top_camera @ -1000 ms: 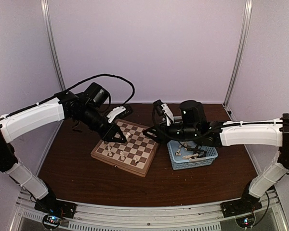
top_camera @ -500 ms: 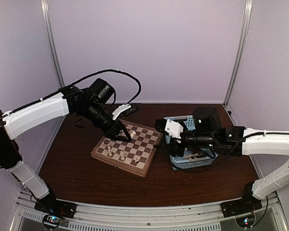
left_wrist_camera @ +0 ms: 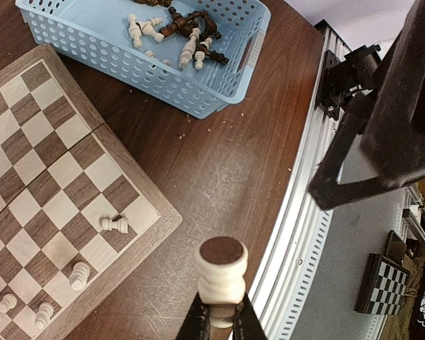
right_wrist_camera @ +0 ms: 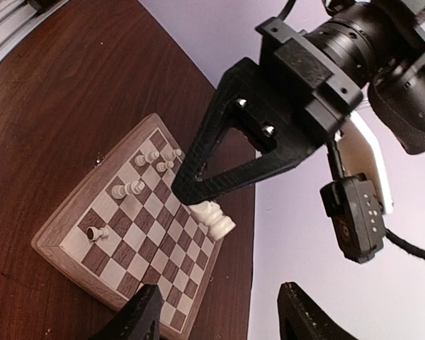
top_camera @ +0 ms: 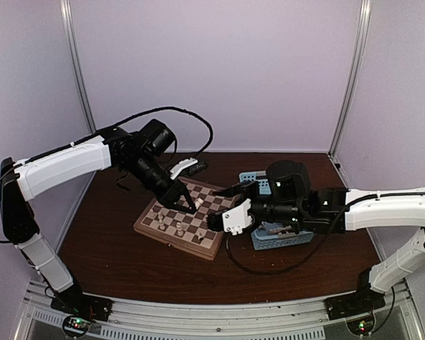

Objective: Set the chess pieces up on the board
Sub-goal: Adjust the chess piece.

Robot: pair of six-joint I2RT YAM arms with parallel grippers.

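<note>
Right arm has mainly twisted its gripper round, near the light-blue basket (top_camera: 278, 239) where it hung half a second ago. The right gripper (right_wrist_camera: 219, 286) now hovers high over the right edge of the chessboard (top_camera: 176, 242), fingers spread with nothing between them. Meanwhile the left arm has edged a little right across the board. The left gripper (left_wrist_camera: 221, 313) is clamped on the head of a cream-white chess piece (left_wrist_camera: 221, 273); which kind I cannot tell.

That piece hangs above the board, around its middle-right squares and clear of the surface. Its long axis runs out crosswise to the fingers, dark felt base leading, and in the right wrist view it looks tilted rather than upright. The board lies below it, and the few white pieces (left_wrist_camera: 78, 275) already on it are grouped toward the near edge, near-left of the held one. I judge the right arm placed to take it over; to set it down, the base would need to turn downward and travel toward that near rank. More pieces, cream and dark, lie in the basket.
</note>
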